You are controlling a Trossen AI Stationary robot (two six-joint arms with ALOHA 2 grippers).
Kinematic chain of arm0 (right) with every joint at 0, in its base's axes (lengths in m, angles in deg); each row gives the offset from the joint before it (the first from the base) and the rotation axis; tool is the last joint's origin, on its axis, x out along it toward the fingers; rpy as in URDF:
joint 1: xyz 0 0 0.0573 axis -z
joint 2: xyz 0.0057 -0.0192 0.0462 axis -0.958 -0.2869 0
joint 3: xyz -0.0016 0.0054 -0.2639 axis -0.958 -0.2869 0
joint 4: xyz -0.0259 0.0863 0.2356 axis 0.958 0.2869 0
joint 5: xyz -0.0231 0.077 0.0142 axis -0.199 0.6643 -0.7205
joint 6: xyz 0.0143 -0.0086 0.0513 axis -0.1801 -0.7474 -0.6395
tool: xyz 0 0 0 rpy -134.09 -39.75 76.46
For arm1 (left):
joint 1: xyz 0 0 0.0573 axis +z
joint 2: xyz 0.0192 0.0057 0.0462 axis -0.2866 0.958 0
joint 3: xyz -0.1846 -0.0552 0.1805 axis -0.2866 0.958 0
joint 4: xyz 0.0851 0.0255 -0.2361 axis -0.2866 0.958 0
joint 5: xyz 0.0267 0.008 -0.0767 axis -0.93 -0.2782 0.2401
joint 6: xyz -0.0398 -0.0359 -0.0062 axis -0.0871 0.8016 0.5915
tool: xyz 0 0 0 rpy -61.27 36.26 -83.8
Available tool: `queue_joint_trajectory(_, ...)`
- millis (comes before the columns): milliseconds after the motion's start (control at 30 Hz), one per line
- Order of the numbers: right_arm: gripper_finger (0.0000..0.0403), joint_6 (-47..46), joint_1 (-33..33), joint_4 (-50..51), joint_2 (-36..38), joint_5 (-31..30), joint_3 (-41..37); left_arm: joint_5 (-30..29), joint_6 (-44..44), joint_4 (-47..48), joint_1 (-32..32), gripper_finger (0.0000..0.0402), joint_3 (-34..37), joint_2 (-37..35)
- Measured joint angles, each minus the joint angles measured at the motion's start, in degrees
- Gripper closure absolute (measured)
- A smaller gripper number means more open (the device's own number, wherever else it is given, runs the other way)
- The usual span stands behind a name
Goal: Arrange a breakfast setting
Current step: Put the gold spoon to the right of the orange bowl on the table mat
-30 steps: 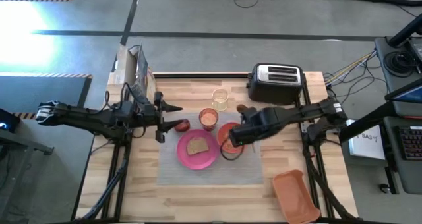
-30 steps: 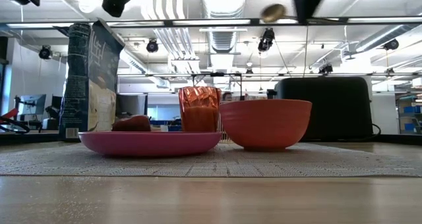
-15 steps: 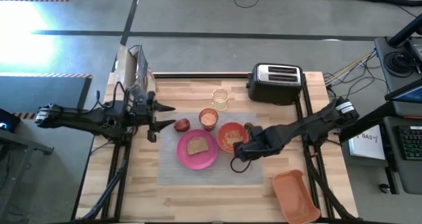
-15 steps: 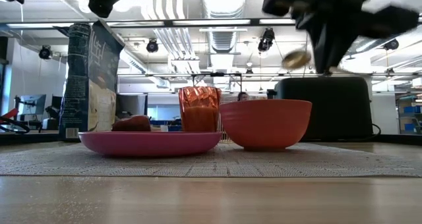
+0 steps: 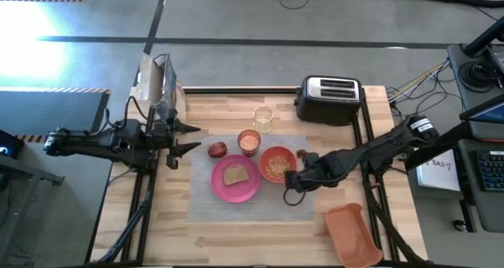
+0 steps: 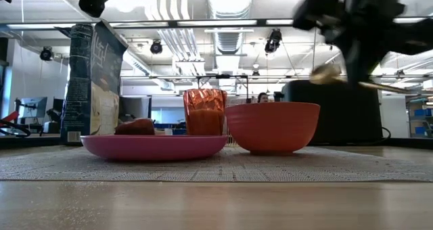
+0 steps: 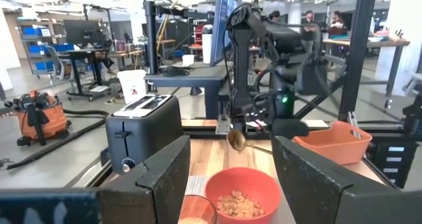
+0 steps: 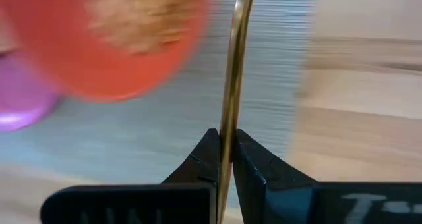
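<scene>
A grey placemat [image 5: 252, 205] holds a pink plate [image 5: 246, 191] with toast [image 5: 235, 174] and an orange bowl [image 5: 276, 165] of cereal. An orange cup [image 5: 249, 142], a clear glass [image 5: 262, 118] and a red apple [image 5: 217, 150] stand around them. My right gripper [image 5: 307, 173] hangs just right of the bowl, shut on the gold spoon [image 6: 326, 73]. My left gripper [image 5: 189, 136] is open with nothing in it, level, above the table left of the apple. My right gripper pinches the spoon's thin handle [image 8: 229, 118] between its two fingertips [image 8: 204, 151], coming steeply from above. The spoon is lifted clear of the table, above the orange bowl's rim height. Its scoop end [image 7: 236, 140] points toward the table's far edge and sits a little higher than the handle.
A black-and-silver toaster [image 5: 331, 100] stands at the far edge, right of the glass. An orange tray [image 5: 353, 232] lies at the near right corner. A cereal box [image 5: 161, 83] stands at the far left. Bare placemat lies right of the bowl.
My right gripper has come down from high over the bowl and shifted toward the table's near edge, its wrist rolling, with the spoon still in its fingers. My left gripper has drawn back toward the table's left edge, away from the apple, staying open.
</scene>
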Motion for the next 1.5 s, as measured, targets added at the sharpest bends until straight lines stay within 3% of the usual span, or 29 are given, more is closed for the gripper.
queue_joint_trajectory(100, 0.039, -3.3, -0.2, 2.3, 2.8, 1.3, -3.6, 0.0, 0.0, 0.3, 0.0, 0.0201, 0.0, -0.6)
queue_joint_trajectory(300, 0.039, -5.4, -0.3, -9.7, 8.0, 1.0, -12.5, 0.0, 1.1, 1.8, 0.0, 0.0201, 0.0, -0.7)
queue_joint_trajectory(533, 0.039, -7.7, -0.3, -14.7, 9.5, 0.9, -20.1, 0.0, 1.4, 2.0, 0.0, 0.0201, 0.0, -0.7)
queue_joint_trajectory(967, 0.039, -5.8, 0.8, -18.2, 6.3, 0.8, -21.9, 0.1, 0.9, 1.9, 0.0, 0.0201, 0.0, -0.8)
queue_joint_trajectory(1167, 0.039, -3.0, 2.2, -27.4, 3.1, 0.8, -24.1, 0.0, 0.9, 2.0, 0.0, 0.0201, 0.0, -0.8)
queue_joint_trajectory(1500, 0.039, 0.2, 3.4, -27.9, 1.5, 0.9, -24.1, 0.0, -0.2, 2.1, 0.0, 0.0201, 0.0, -0.8)
